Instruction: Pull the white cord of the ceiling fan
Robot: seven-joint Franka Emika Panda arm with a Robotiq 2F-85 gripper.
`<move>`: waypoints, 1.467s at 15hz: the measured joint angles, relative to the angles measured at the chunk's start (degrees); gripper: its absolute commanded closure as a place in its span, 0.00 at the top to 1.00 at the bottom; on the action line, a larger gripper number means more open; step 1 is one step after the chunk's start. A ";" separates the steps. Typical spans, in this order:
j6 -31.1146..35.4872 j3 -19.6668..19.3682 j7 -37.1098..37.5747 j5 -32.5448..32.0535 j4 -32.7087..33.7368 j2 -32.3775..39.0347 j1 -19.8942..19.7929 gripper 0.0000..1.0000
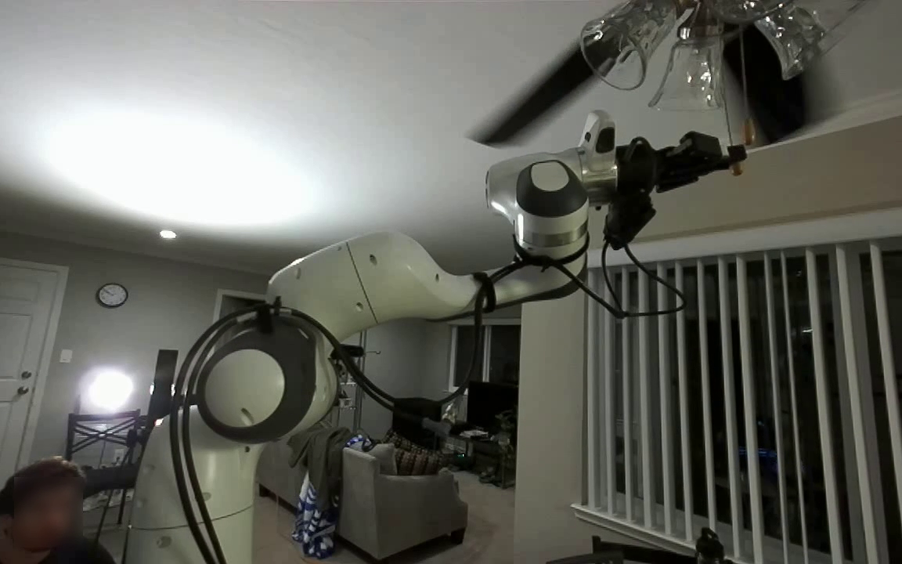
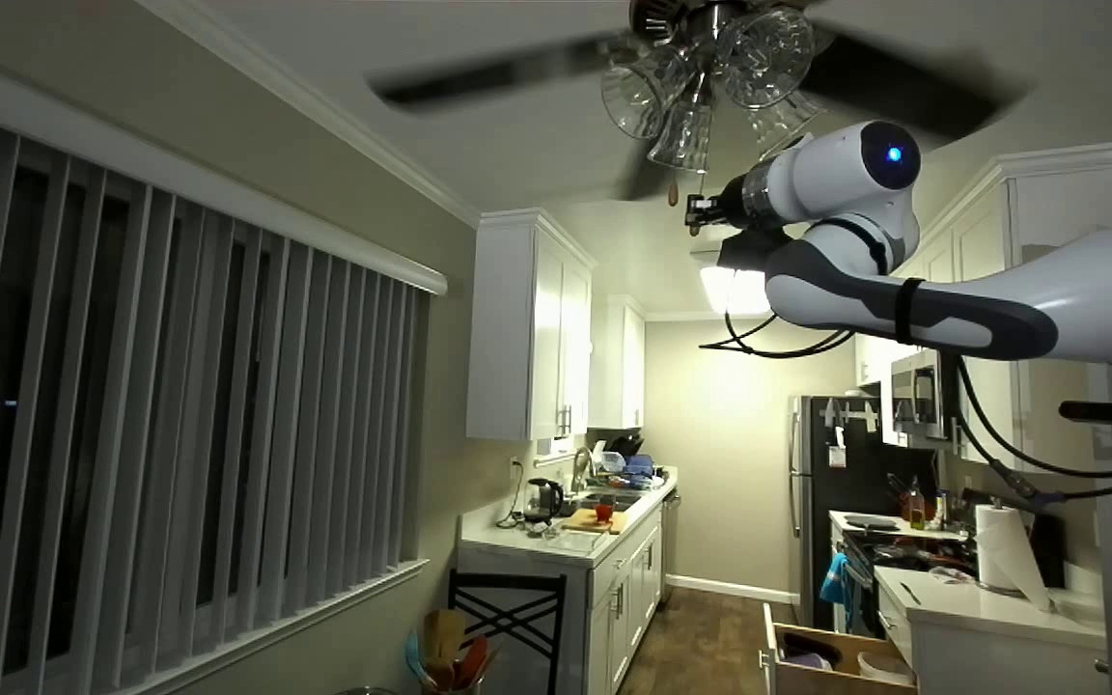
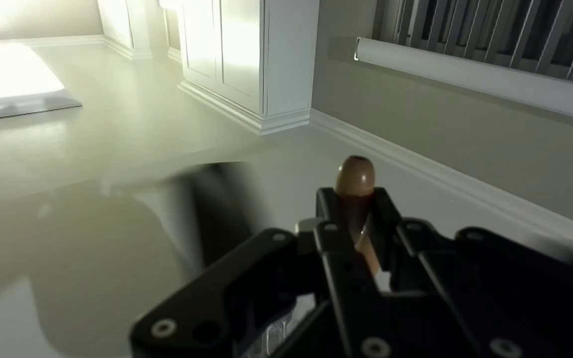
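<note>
Beneath the fan [image 2: 701, 92], the tool [image 3: 355, 201] pinches the knob [image 3: 356, 176] at the foot of the cord [image 1: 728, 125]. Draw straight down, slowly, without twist; a short stroke should suffice. Avoid snagging the second knob [image 1: 748, 131] just beside.

Pull knob [image 3: 356, 179]: glossy, wood-like. Lamp shades [image 2: 686, 135]: clear rippled glass. Arm [image 1: 388, 274]: smooth, glossy. Gripper [image 3: 356, 206]: matt, with metal-looking screws [image 3: 163, 327].
</note>
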 measured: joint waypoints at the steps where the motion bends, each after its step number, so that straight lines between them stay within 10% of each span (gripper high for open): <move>1: 0.00 0.00 0.00 -0.01 0.00 0.00 -0.02 0.09; 6: -7.01 -0.25 -0.97 0.19 0.59 -0.44 0.03 0.09; 12: -14.68 -10.65 -1.11 -2.61 2.00 -0.84 12.89 0.08; 13: -14.65 -10.60 -0.97 -2.59 2.01 -0.84 12.96 0.44; 22: -15.88 -10.27 0.74 -2.57 0.92 -0.21 12.99 0.95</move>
